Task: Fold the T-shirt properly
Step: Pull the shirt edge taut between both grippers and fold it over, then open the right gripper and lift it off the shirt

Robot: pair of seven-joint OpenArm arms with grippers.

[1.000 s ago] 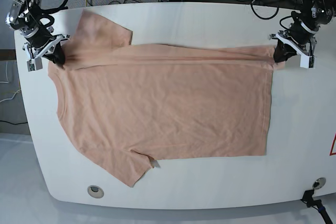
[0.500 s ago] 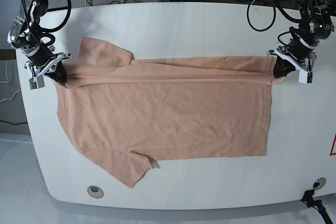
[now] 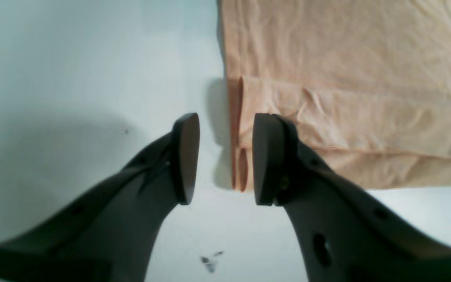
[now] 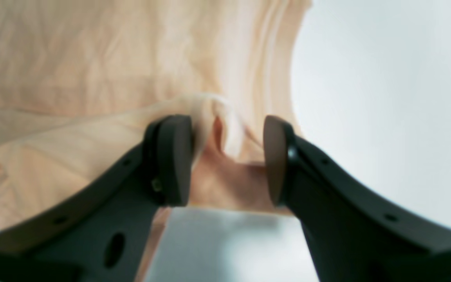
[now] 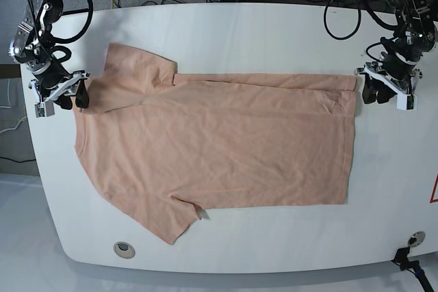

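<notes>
Since both sets of jaws stand apart w/ nothing clamped, the T-shirt (image 5: pixel 219 145) lies flat on the table (image 5: pixel 239 32); left gripper (image 3: pixel 223 158) straddles hem corner, right gripper (image 4: pixel 227 160) shoulder bunch, prob. to regrasp.

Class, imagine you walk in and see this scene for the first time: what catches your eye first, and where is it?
The big peach T-shirt spread flat across the middle of the white table, neck end toward the base view's left. Next, the two dark grippers at its far corners: the left gripper by the hem corner, with open jaws and the cloth edge between them, and the right gripper at the shoulder, with open jaws around a raised bunch of fabric.
</notes>
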